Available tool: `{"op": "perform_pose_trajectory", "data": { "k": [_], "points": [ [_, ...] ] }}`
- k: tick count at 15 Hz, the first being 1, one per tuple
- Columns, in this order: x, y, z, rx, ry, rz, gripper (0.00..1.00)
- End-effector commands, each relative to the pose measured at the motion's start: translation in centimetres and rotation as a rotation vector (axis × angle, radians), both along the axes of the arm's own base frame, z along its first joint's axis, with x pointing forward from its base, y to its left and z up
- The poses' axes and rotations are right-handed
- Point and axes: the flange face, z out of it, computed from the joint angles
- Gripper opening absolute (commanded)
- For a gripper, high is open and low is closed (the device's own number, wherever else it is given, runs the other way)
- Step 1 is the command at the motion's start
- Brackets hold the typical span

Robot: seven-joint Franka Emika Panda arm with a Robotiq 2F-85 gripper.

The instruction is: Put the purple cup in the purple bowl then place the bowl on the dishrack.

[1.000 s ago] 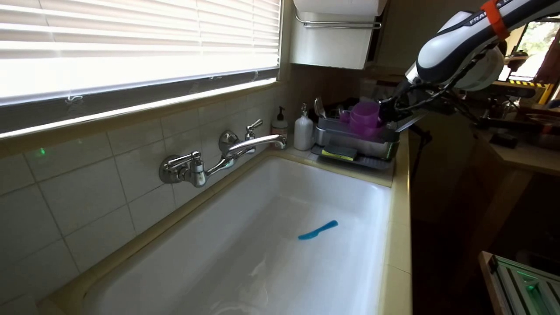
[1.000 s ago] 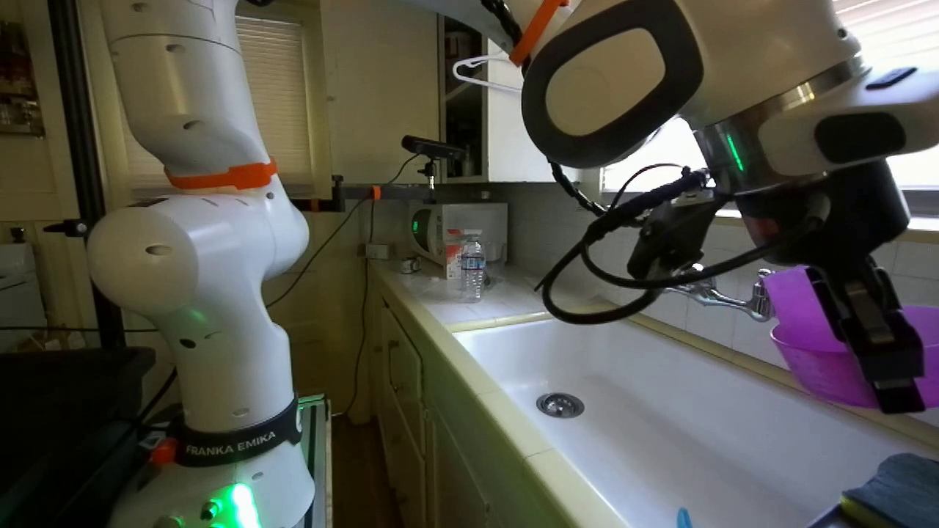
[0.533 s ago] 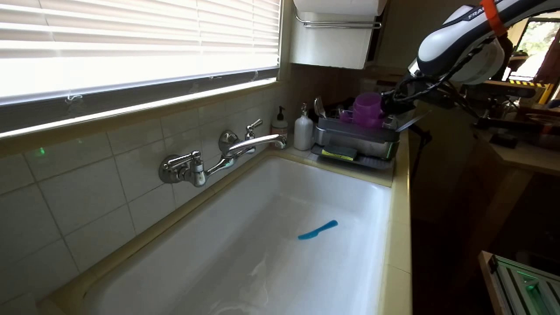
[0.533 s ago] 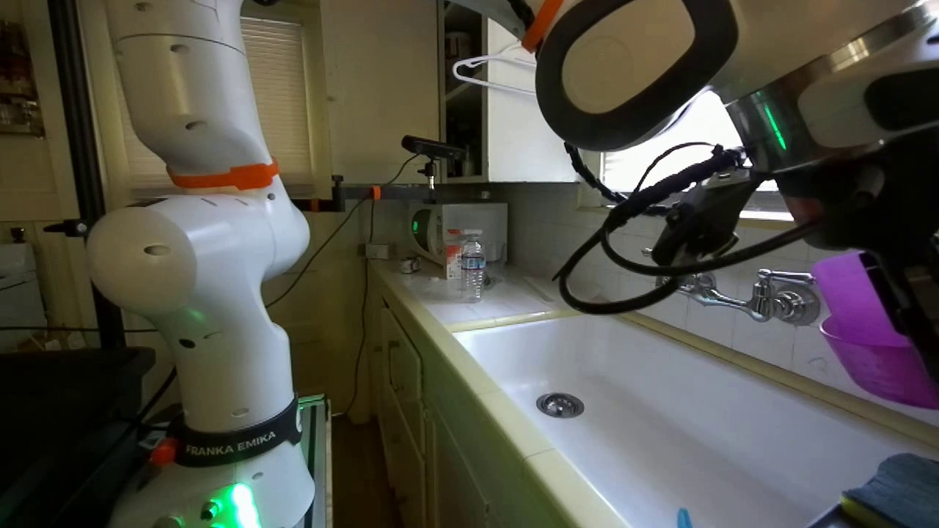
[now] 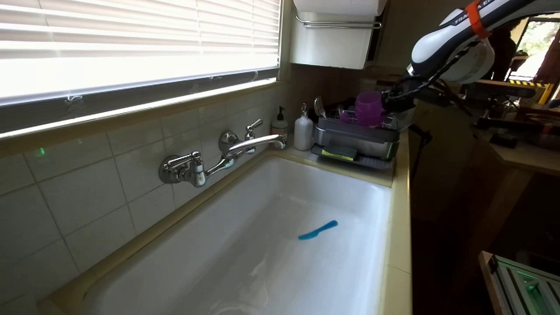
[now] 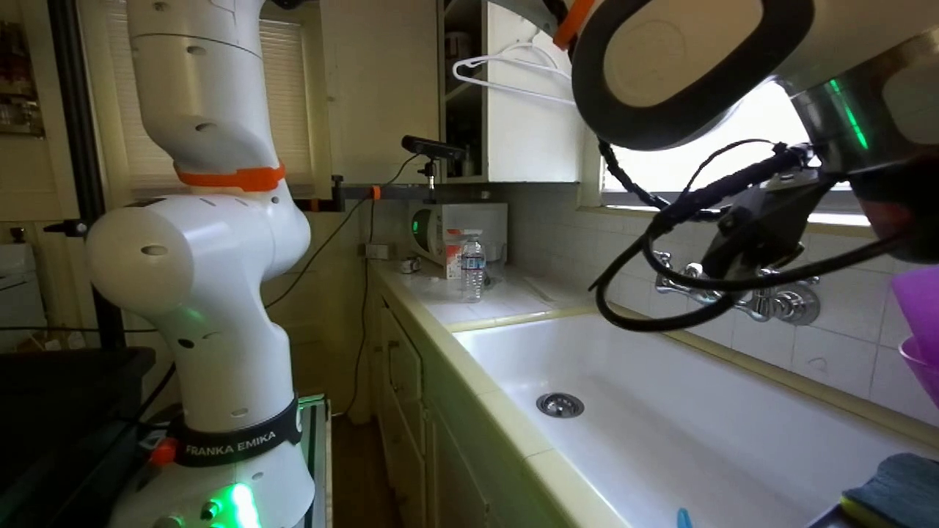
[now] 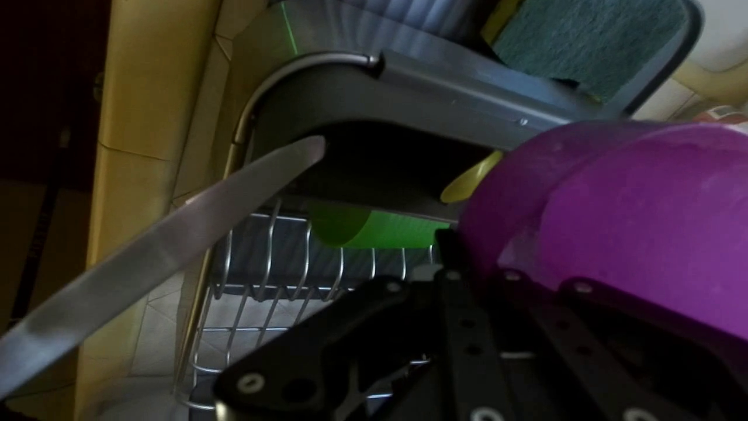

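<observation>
My gripper [image 7: 467, 257] is shut on the near rim of the purple bowl [image 7: 505, 187], seen in the wrist view. The purple cup [image 7: 654, 222] appears inside the bowl, tilted. In an exterior view the cup [image 6: 918, 304] sticks up out of the bowl [image 6: 924, 367] at the right edge, and the fingertips are out of frame. The dark grey dishrack [image 5: 356, 131] stands beyond the sink; the bowl and cup are held over it. Its wire grid [image 7: 263, 292] and grey front wall [image 7: 479, 111] show below the gripper in the wrist view.
A silvery blade-like utensil [image 7: 158, 257] sticks out of the rack. A green item [image 7: 391, 231] and a yellow one [image 7: 470, 178] are in it. A sponge [image 5: 339, 152] lies before the rack, soap bottles [image 5: 303, 131] beside it. A blue utensil [image 5: 318, 230] lies in the sink.
My gripper has carried the bowl and cup farther over the dishrack. They shift slightly up and right in an exterior view and mostly out of frame to the right in an exterior view.
</observation>
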Motion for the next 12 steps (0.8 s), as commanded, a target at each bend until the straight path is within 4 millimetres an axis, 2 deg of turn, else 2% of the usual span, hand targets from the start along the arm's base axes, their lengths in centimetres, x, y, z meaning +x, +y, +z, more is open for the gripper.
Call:
{"op": "perform_pose_trajectory", "data": {
  "k": [1, 12],
  "points": [
    [0.7, -2.1, 0.0, 0.031, 0.006, -0.058, 0.01],
    [1.0, -6.7, -0.2, 0.057, -0.003, -0.184, 0.01]
  ]
}}
